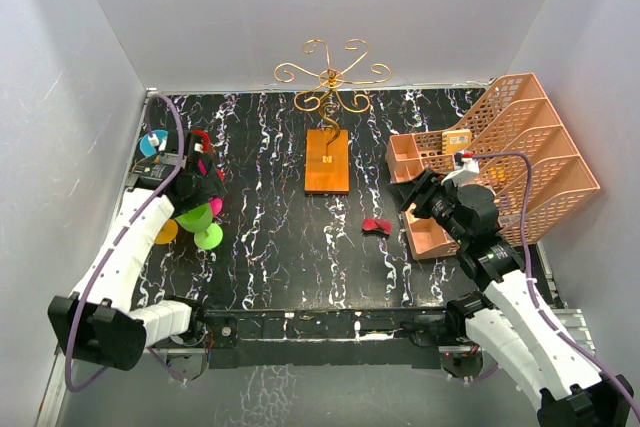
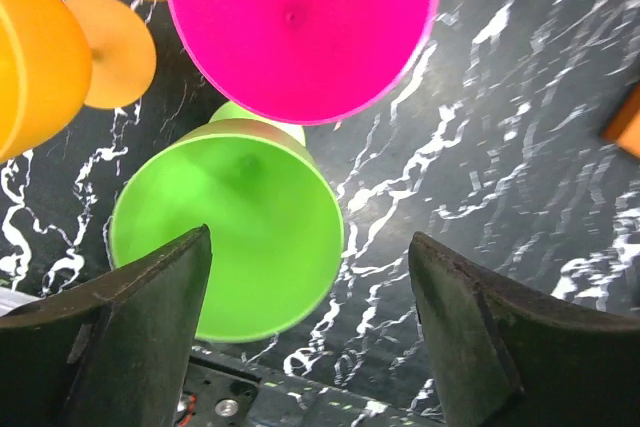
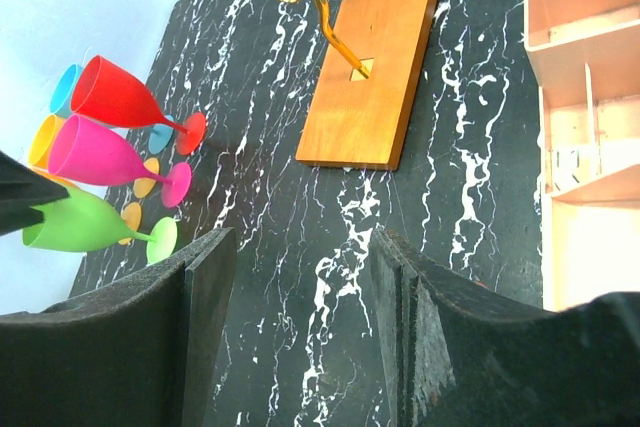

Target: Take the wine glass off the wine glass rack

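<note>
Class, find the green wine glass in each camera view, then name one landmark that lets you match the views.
Top external: green wine glass at the far left, mid-height.
Left wrist: lower left of centre, seen from above.
Right wrist: at the left edge, mid-height.
Shared landmark: the pink glass right beside it.

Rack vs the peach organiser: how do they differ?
The wine glass rack is thin gold wire on a wooden base, mid-table; the organiser is peach plastic lattice, at the right edge. The rack ends in curled arms; the organiser has walled compartments. Both sit on the black marbled table.
</note>
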Robot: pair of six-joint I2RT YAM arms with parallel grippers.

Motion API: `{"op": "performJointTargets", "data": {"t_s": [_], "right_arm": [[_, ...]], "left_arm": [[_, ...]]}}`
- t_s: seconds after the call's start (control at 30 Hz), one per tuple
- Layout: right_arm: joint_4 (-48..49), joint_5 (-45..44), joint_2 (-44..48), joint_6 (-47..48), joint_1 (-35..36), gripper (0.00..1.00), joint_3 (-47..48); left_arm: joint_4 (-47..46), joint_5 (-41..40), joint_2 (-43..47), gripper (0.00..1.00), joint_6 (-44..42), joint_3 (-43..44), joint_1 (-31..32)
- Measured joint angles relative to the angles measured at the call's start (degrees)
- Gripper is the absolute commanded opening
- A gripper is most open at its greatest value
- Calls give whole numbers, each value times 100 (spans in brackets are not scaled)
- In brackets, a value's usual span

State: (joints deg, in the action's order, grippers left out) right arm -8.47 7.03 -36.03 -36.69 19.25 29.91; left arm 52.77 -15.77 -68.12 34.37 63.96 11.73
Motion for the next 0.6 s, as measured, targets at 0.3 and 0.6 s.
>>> {"op": "performJointTargets", "data": {"t_s": [0.3,0.6], "right_arm": [[-411,61,-402,828,0,97,584],[-1419,-267,-490,1897,0,99,2455]], "left_arm": [[-101,431,1005,97,-319,1019,0],[-739,1161,1228,97,-1259,2511,0]]}}
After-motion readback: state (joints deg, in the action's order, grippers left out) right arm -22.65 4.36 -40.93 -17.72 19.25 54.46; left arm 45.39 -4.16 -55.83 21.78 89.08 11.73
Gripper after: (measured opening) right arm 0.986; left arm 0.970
